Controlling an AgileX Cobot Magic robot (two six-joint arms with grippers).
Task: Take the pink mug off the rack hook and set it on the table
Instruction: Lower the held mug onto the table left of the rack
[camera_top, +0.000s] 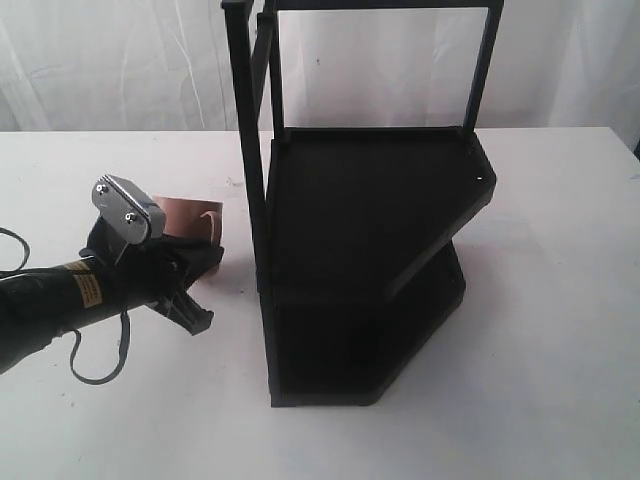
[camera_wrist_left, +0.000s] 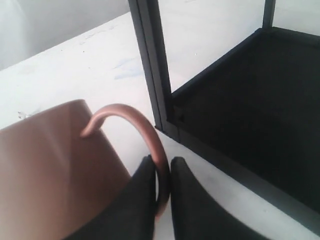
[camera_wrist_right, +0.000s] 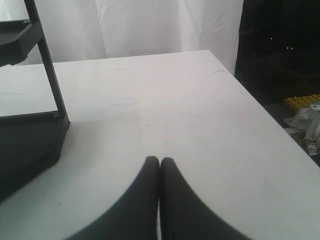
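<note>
The pink mug (camera_top: 183, 214) is to the left of the black rack (camera_top: 370, 250), off its hooks and low by the table (camera_top: 540, 330); whether it touches the top I cannot tell. My left gripper (camera_top: 212, 252) is shut on the mug's loop handle (camera_wrist_left: 146, 131), which passes between the black fingers (camera_wrist_left: 187, 200). The mug's body (camera_wrist_left: 45, 165) fills the left wrist view beside the left gripper (camera_wrist_left: 162, 167). My right gripper (camera_wrist_right: 159, 162) is shut with nothing in it, over bare table (camera_wrist_right: 175, 100). It does not show in the exterior view.
The rack's post (camera_wrist_left: 152, 70) and dark shelf (camera_wrist_left: 250, 100) stand close beside the mug. The rack's base (camera_wrist_right: 25, 135) lies off to the side of the right gripper. The table's edge (camera_wrist_right: 270, 120) drops to a dark floor with clutter (camera_wrist_right: 305, 115). A cable (camera_top: 100, 360) trails under the left arm.
</note>
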